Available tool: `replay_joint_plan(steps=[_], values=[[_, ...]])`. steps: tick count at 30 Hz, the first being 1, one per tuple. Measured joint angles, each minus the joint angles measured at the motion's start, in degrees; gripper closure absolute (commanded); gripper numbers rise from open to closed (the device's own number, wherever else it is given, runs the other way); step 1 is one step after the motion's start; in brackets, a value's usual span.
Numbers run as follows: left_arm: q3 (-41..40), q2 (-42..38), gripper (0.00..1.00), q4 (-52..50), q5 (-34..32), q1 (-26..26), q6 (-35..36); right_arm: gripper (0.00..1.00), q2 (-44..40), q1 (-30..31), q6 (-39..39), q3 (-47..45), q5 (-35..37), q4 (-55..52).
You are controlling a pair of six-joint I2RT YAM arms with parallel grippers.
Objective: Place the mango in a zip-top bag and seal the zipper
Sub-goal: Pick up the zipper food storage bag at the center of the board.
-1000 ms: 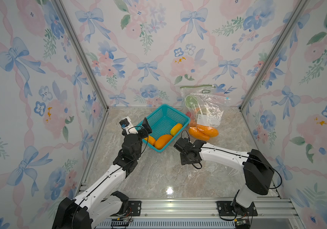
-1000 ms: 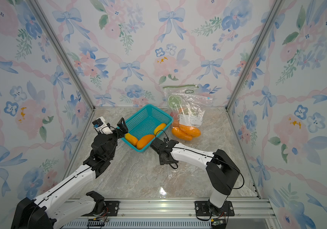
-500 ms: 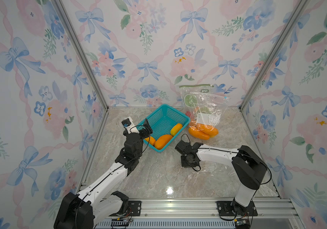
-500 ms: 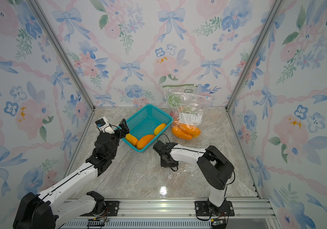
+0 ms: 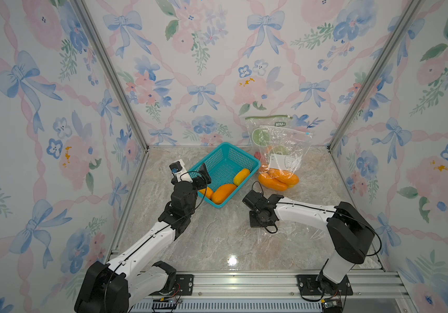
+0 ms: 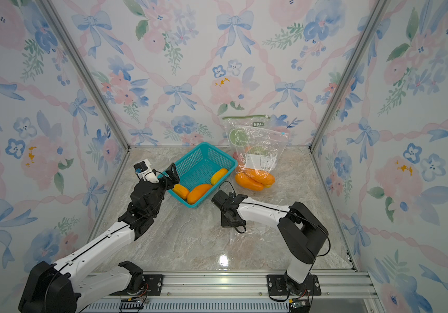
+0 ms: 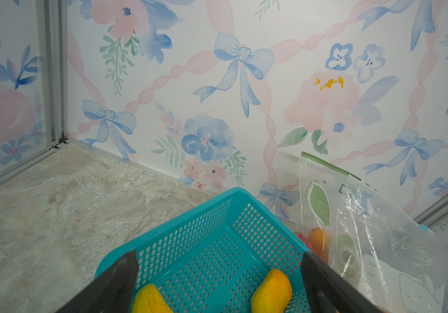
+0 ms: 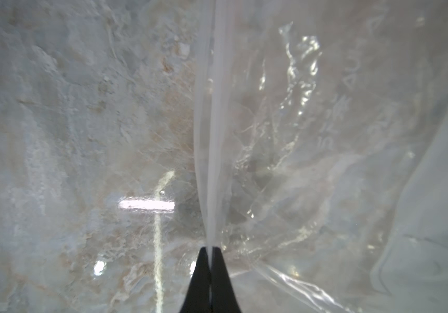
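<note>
Three mangoes lie in the teal basket [image 5: 255, 162]: a big orange mango [image 5: 223, 193], a yellow one [image 5: 241, 176] and a small one [image 5: 207, 192]. My left gripper [image 5: 193, 177] hangs open over the basket's near left corner; in the left wrist view its fingers [image 7: 119, 279] flank two mangoes [image 7: 271, 291]. A clear zip-top bag [image 5: 290, 230] lies flat on the table. My right gripper [image 5: 262, 222] points down at the bag's left edge. In the right wrist view it [image 8: 210, 248] is shut on the bag's white zipper strip [image 8: 212, 135].
Two more bags lean on the back wall right of the basket: a clear bag [image 5: 282, 160] holding orange mangoes [image 5: 278, 179] and a green-printed bag [image 5: 262, 130] behind it. Marble tabletop [image 5: 217, 244]; walls close in on three sides.
My right gripper's jaws have closed on the bag's zipper edge. The left gripper has edged slightly toward the basket and stays open.
</note>
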Motion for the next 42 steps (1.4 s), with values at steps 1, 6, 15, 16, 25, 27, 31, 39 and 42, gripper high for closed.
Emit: replay_joint_plan(steps=[1,6,15,16,25,27,31,39,42], values=[[0.0,0.04,0.02,-0.2,1.25,0.0,-0.28,1.0,-1.79,0.0,-0.09,-0.44,0.07,0.0],[-0.31,-0.07,0.03,-1.16,9.4,0.0,-3.08,1.0,-13.25,-0.76,-1.11,-3.39,0.13,1.44],[-1.81,-2.01,0.15,-2.4,22.88,-2.86,-9.18,1.0,-32.92,-3.63,-5.51,-12.31,-1.68,10.56],[-1.81,-2.01,0.16,-2.56,23.65,-4.0,-9.4,1.0,-34.67,-3.8,-6.32,-13.44,-2.32,12.0],[1.07,2.64,0.22,-2.58,30.42,-14.23,-9.73,1.0,-44.04,-5.29,-11.89,-21.77,-7.58,23.96],[2.01,4.13,0.23,-2.49,32.0,-15.04,-9.73,1.0,-44.02,-5.81,-12.52,-21.84,-8.5,25.53],[3.21,5.92,0.23,-1.4,34.53,-15.13,-9.64,1.0,-43.8,-6.05,-13.46,-21.84,-9.7,28.48],[5.57,8.5,0.25,-0.04,39.89,-15.13,-7.1,1.0,-41.83,-6.1,-14.16,-21.84,-11.02,32.48],[6.58,9.68,0.25,0.33,41.31,-15.13,-6.84,1.0,-41.83,-6.1,-14.56,-21.84,-11.28,33.46]])
